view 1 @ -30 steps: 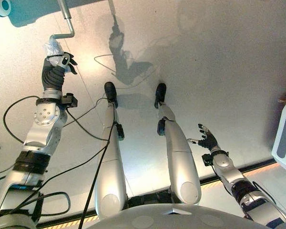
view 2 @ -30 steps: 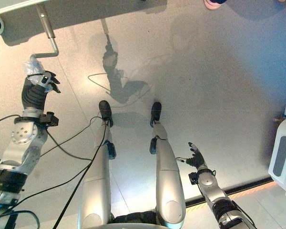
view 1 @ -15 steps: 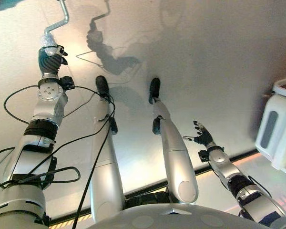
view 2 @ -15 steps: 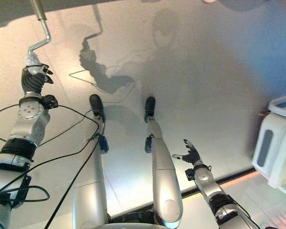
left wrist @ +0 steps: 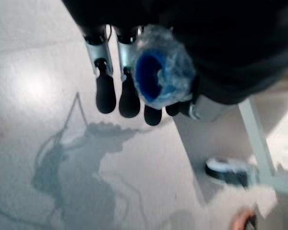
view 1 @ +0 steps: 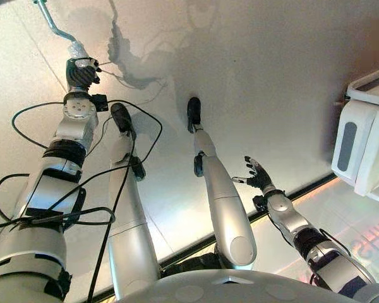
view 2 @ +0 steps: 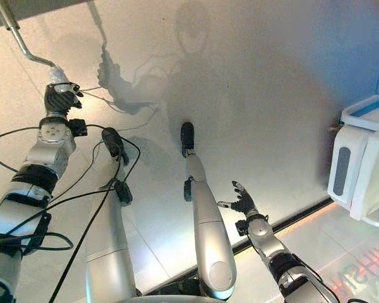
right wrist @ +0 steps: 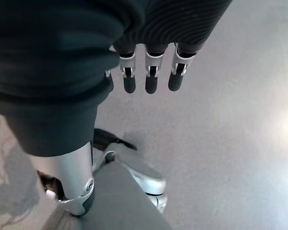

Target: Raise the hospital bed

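Closest in, the right robot hand [view 1: 258, 176] hangs low by the robot's side with its fingers loosely spread and nothing in it, so it's probably just parked out of the way. Further out, the left robot hand [view 1: 81, 71] reaches forward with its fingers curled round the crank handle [left wrist: 159, 79], which looks like the bit that raises the bed. The grip is wrapped in crinkly clear plastic over a blue end, probably for cover or extra hold. Past it, the crank's bent metal rod [view 2: 20, 41] runs up toward the bed above a smooth, glossy pale floor [view 1: 271, 76]. A white plastic bin [view 2: 360, 177] sits off to the right.
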{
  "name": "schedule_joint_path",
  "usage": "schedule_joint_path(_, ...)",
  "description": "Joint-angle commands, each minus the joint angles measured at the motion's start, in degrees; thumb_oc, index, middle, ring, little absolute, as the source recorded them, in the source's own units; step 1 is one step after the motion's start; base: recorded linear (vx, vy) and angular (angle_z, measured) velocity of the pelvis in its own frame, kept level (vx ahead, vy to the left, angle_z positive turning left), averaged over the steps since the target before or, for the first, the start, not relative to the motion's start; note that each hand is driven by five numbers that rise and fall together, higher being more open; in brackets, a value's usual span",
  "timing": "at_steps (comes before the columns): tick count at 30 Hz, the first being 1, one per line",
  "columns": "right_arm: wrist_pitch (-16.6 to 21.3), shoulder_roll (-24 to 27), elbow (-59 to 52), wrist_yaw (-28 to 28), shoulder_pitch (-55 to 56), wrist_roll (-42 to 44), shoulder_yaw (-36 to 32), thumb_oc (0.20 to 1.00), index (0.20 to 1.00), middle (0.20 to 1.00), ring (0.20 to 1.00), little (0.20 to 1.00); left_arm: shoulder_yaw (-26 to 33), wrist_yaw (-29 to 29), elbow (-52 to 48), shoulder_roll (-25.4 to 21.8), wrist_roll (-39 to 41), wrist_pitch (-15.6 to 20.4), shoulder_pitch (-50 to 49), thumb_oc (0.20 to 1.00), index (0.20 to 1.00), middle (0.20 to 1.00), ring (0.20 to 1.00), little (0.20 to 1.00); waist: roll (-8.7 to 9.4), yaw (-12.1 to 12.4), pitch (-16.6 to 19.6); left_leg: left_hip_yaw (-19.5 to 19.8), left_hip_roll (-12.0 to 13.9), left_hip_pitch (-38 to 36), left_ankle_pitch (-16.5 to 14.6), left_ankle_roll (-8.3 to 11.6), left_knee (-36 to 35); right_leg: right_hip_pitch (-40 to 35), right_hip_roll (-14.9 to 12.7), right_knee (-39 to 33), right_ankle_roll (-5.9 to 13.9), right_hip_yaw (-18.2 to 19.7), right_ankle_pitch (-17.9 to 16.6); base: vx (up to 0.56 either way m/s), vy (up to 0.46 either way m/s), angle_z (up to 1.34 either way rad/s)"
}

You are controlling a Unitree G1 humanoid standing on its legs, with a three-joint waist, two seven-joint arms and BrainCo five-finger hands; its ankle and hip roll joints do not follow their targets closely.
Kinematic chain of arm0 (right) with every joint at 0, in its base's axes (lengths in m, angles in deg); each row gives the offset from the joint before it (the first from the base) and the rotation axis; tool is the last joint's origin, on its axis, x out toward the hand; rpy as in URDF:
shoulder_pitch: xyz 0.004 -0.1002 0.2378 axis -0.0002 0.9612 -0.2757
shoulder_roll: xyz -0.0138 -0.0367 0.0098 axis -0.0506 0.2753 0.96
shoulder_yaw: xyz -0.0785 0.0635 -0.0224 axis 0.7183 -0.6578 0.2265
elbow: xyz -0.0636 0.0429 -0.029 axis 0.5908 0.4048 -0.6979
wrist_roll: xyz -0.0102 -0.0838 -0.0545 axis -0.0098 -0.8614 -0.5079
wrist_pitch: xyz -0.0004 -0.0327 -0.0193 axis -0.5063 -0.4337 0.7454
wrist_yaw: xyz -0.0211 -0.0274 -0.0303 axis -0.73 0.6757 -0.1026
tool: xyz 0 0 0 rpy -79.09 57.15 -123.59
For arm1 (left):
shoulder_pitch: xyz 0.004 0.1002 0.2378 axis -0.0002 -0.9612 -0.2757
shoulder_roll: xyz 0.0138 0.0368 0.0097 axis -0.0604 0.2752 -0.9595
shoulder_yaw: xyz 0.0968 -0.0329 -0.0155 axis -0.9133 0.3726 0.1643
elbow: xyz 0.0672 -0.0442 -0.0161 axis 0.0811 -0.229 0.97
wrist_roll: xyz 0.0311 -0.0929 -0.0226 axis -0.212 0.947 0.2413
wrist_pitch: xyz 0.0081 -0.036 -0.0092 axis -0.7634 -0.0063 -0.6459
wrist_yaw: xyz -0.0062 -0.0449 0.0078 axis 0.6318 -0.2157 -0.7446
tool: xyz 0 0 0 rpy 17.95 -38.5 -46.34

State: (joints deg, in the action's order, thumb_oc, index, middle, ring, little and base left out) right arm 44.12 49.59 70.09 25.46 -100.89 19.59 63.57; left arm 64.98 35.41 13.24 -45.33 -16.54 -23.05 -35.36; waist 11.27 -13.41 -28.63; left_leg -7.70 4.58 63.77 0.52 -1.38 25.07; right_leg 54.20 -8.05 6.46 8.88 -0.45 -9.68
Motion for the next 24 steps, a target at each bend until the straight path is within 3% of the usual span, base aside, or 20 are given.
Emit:
schedule_joint_path(1, 0.0, 2.6, -1.6, 0.5, -0.5, -0.2, 2.2, 1.0, 1.0, 1.0, 1.0, 1.0, -5.1, 1.9, -8.1, 0.8, -4.9, 2.0, -2.8, 0.2, 0.2, 0.2, 0.2, 0.2, 1.9, 0.1, -1.2, 0.8, 0.4, -4.7, -3.2, 3.95, 0.0, -0.7, -0.9, 3.4, 2.83, 1.5, 2.0, -0.02, -0.127, -0.14)
schedule_joint_path(7, 0.0, 3.4, -2.5, 1.2, 0.4, -1.2, 2.0, 1.0, 1.0, 1.0, 1.0, 1.0, -5.9, 1.6, -17.0, 2.6, -1.5, 4.4, -4.3, 0.2, 0.2, 0.2, 0.2, 0.2, 0.77, 0.0, -1.2, 1.3, 1.2, -7.4, 0.5, 4.95, -5.3, 0.3, 0.7, 6.2, 1.87, 1.4, 3.6, -0.02, -0.168, -0.09)
schedule_joint_path(12, 0.2, 3.8, -2.7, 1.7, 2.2, -2.1, 0.6, 1.0, 1.0, 1.0, 1.0, 1.0, -4.5, 1.7, -28.2, 2.0, 1.7, 6.7, -8.5, 0.2, 0.2, 0.2, 0.2, 0.2, -1.12, 1.0, -1.2, 2.1, 2.3, -12.1, 5.4, 6.72, -12.9, 0.0, 2.8, 9.1, 0.67, 0.5, 6.1, -0.01, -0.182, 0.03)
schedule_joint_path(17, 0.2, 4.7, -2.1, 1.6, 4.9, -2.7, -2.0, 1.0, 1.0, 1.0, 1.0, 1.0, -1.3, 3.7, -40.3, -1.3, 3.1, 8.2, -16.6, 0.2, 0.2, 0.2, 0.2, 0.2, -3.3, 2.5, -1.2, 2.7, 2.9, -15.2, 8.0, 7.8, -16.7, -0.9, 3.8, 10.9, -0.14, -0.6, 7.7, -0.01, -0.13, -0.03)
schedule_joint_path(20, 0.1, 4.8, -1.9, 1.5, 5.3, -2.8, -2.4, 1.0, 1.0, 1.0, 1.0, 1.0, -0.4, 4.0, -42.6, -2.0, 3.0, 8.3, -18.0, 0.2, 0.2, 0.2, 0.2, 0.2, -3.53, 2.7, -1.2, 2.8, 2.9, -15.6, 8.2, 7.83, -17.1, -1.2, 3.8, 10.8, -0.18, -0.7, 7.8, -0.02, -0.03, 0.0)
schedule_joint_path(21, 0.1, 5.1, -1.8, 1.6, 5.5, -3.1, -3.7, 1.0, 1.0, 1.0, 1.0, 1.0, 1.9, 4.3, -46.8, -3.6, 3.7, 8.9, -20.5, 0.2, 0.2, 0.2, 0.2, 0.2, -4.15, 3.4, -1.2, 2.4, 3.0, -14.0, 10.1, 7.49, -17.5, 0.4, 4.0, 10.4, -0.48, -0.9, 5.9, -0.07, -0.055, -0.01)
schedule_joint_path(23, 0.4, 5.4, -1.4, 1.4, 8.0, -3.2, -4.8, 1.0, 1.0, 1.0, 1.0, 1.0, 4.5, 5.1, -52.6, -5.1, 4.4, 9.7, -26.4, 0.2, 0.2, 0.2, 0.2, 0.2, -5.48, 4.2, -1.2, 3.1, 2.5, -15.7, 8.4, 7.88, -17.2, -1.5, 3.4, 10.9, -0.1, -1.4, 7.6, -0.02, -0.025, 0.04)
schedule_joint_path(24, 0.3, 5.6, -1.4, 1.4, 7.7, -3.3, -5.5, 1.0, 1.0, 1.0, 1.0, 1.0, 6.0, 5.3, -54.5, -5.7, 4.7, 9.8, -27.6, 0.2, 0.2, 0.2, 0.2, 0.2, -5.87, 4.6, -1.2, 2.8, 2.5, -13.6, 9.9, 7.47, -16.9, 0.2, 3.4, 10.5, -0.34, -1.4, 5.7, -0.01, 0.021, 0.09)
